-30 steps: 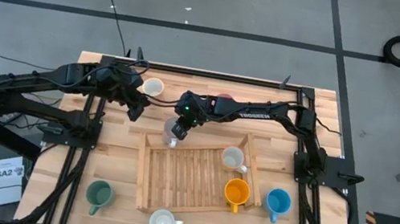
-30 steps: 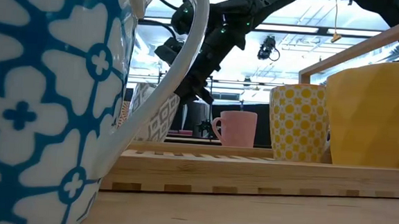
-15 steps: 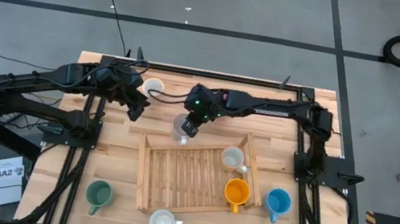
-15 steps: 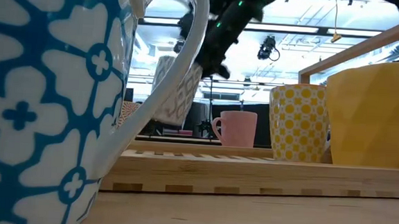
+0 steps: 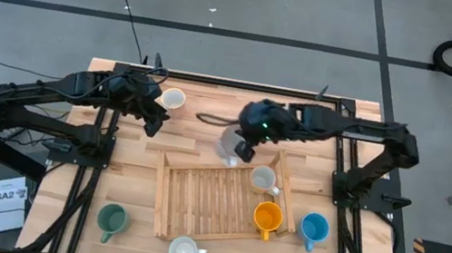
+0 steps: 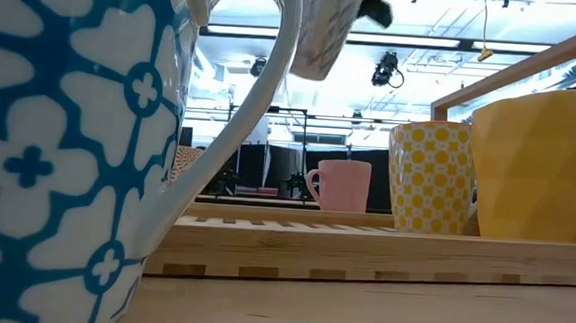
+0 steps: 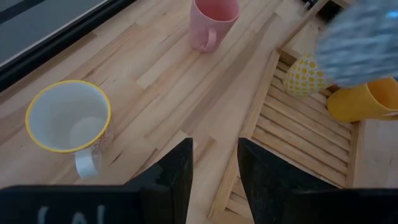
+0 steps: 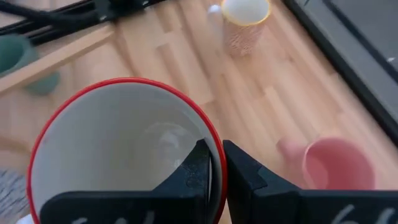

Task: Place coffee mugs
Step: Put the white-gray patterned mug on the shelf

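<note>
My right gripper (image 5: 243, 148) is shut on a pale grey patterned mug (image 5: 229, 144) with a red rim, held in the air above the wooden tray's far edge. In the low view this mug (image 6: 321, 28) shows at the picture's top. My left gripper (image 5: 153, 120) waits open beside a cream yellow-rimmed mug (image 5: 174, 98) at the far left. A yellow-dotted mug (image 5: 263, 179) and an orange mug (image 5: 267, 216) stand in the tray (image 5: 195, 200). Standing on the table are a blue mug (image 5: 314, 226), a green mug (image 5: 111, 218), a white mug (image 5: 183, 250) and a pink mug (image 8: 336, 165). My right gripper holds the grey mug by its red rim (image 8: 208, 134), with one finger (image 8: 198, 167) inside the cup and the other finger (image 8: 244, 175) outside its wall. The mug is lifted clear of table and tray and hangs tilted below the gripper.
The tray's raised wooden frame (image 5: 283, 187) stands along its right side. The pink mug (image 7: 211, 18) stands on the far part of the table, under my right arm in the high view. A white mug with blue flowers (image 6: 68, 148) fills the low view's foreground.
My right gripper has moved toward the table's right and up, carrying the grey mug. The mug has risen from near the tray's far left corner to well above the tray, reaching the top of the low view. My left arm has kept still.
</note>
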You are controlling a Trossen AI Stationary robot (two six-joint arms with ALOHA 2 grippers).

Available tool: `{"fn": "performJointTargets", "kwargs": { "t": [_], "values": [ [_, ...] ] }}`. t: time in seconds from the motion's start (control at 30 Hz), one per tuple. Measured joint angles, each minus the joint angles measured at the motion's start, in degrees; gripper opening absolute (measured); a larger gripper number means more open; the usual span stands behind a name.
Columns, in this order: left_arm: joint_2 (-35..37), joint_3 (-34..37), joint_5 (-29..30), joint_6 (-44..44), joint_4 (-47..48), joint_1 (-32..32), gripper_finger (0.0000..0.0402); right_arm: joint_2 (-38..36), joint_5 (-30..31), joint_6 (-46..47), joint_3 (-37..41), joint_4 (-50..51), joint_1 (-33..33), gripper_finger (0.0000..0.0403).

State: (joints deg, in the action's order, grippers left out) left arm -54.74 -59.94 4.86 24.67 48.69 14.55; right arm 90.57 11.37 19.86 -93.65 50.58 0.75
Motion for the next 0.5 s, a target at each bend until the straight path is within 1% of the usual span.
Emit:
{"fn": "performJointTargets", "kwargs": {
  "t": [0.1, 0.27, 0.4, 0.5],
  "values": [
    [0.0, 0.0, 0.0, 0.0, 0.0, 0.0, 0.0133, -1.3, 0.0, 1.5, 0.0, 4.1, 2.9, 0.0033],
    [0.0, 0.0, 0.0, 0.0, 0.0, 0.0, 0.0133, -1.2, -0.5, 2.2, 0.0, 10.9, 8.2, 0.0034],
    [0.0, 0.0, 0.0, 0.0, 0.0, 0.0, 0.0133, -0.4, -2.4, 4.5, 0.0, 13.7, 11.9, 0.0037],
    [0.0, 0.0, 0.0, 0.0, 0.0, 0.0, 0.0133, -0.1, -3.5, 6.0, 0.0, 13.1, 14.4, 0.0037]
  ]
}}
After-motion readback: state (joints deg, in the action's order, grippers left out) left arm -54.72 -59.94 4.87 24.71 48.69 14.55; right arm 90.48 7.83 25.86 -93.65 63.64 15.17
